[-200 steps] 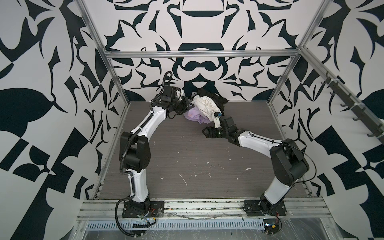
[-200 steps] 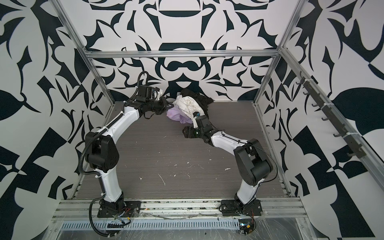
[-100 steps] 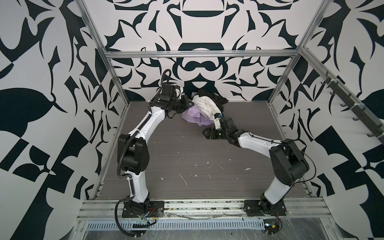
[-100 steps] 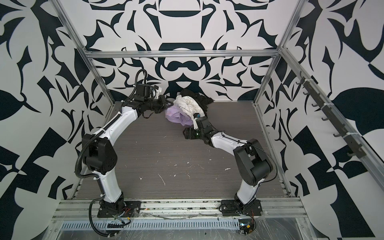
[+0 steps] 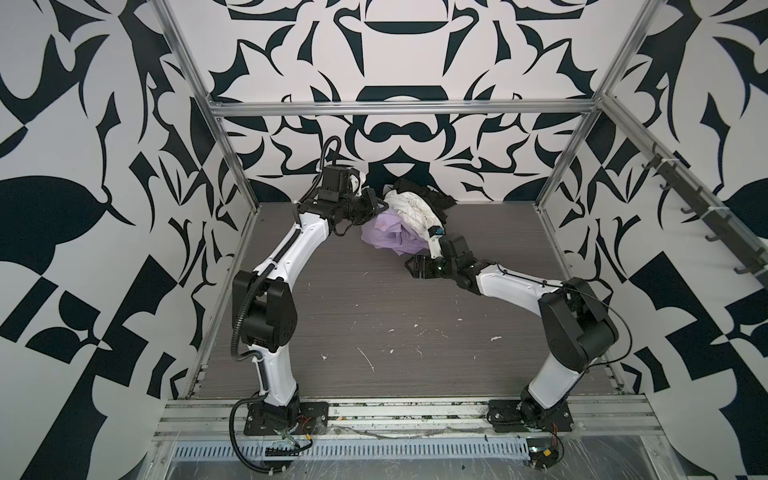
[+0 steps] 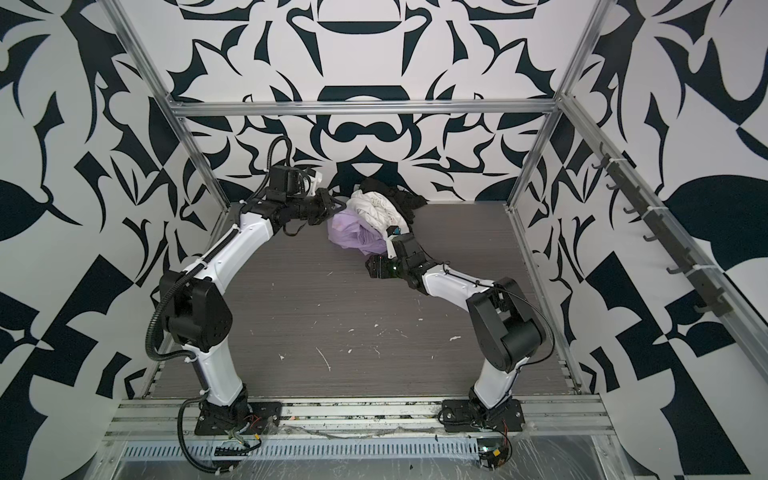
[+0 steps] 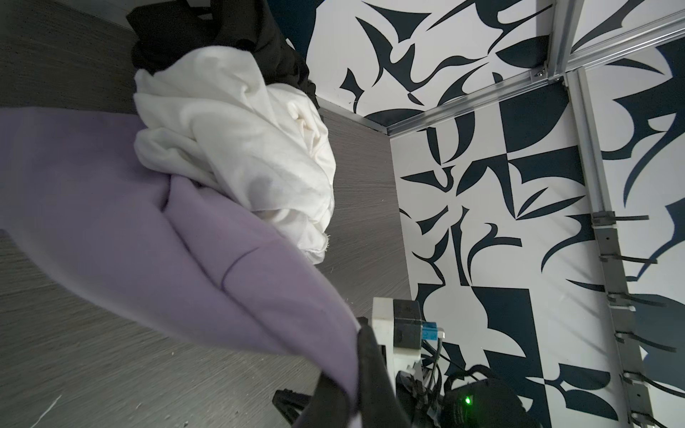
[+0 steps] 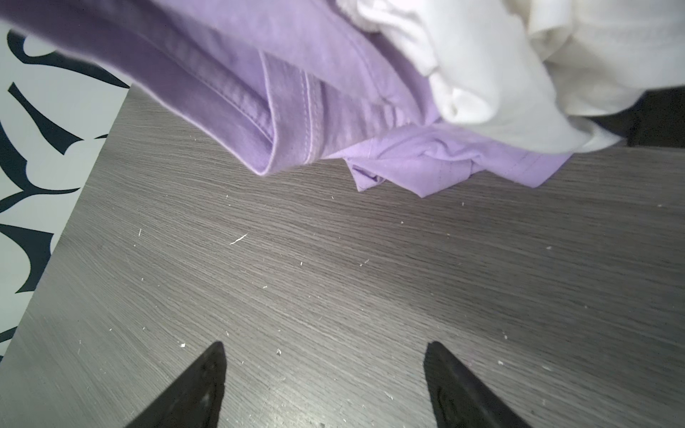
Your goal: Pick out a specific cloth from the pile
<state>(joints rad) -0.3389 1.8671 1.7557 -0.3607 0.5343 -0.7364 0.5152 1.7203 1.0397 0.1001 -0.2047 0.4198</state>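
The pile (image 5: 415, 208) lies at the back of the table against the wall: a cream-white cloth (image 6: 376, 208) on top, a black cloth (image 6: 399, 197) behind it. The lavender cloth (image 5: 390, 235) (image 6: 357, 237) spills out at the front left, partly under the white one. My left gripper (image 5: 376, 205) (image 7: 350, 355) is shut on an edge of the lavender cloth (image 7: 129, 222), which stretches away from its jaws. My right gripper (image 5: 411, 266) (image 8: 324, 346) stands open low over bare table just in front of the cloth (image 8: 296, 92), holding nothing.
The grey wood-grain table (image 5: 374, 324) carries small white flecks. The patterned back wall (image 5: 478, 166) stands right behind the pile. Metal frame posts (image 5: 557, 178) mark the back corners, and a rail of hooks (image 5: 702, 216) runs along the right wall.
My left gripper has risen slightly with the lavender cloth, and a little more of that cloth shows from under the white one. The right arm has hardly moved.
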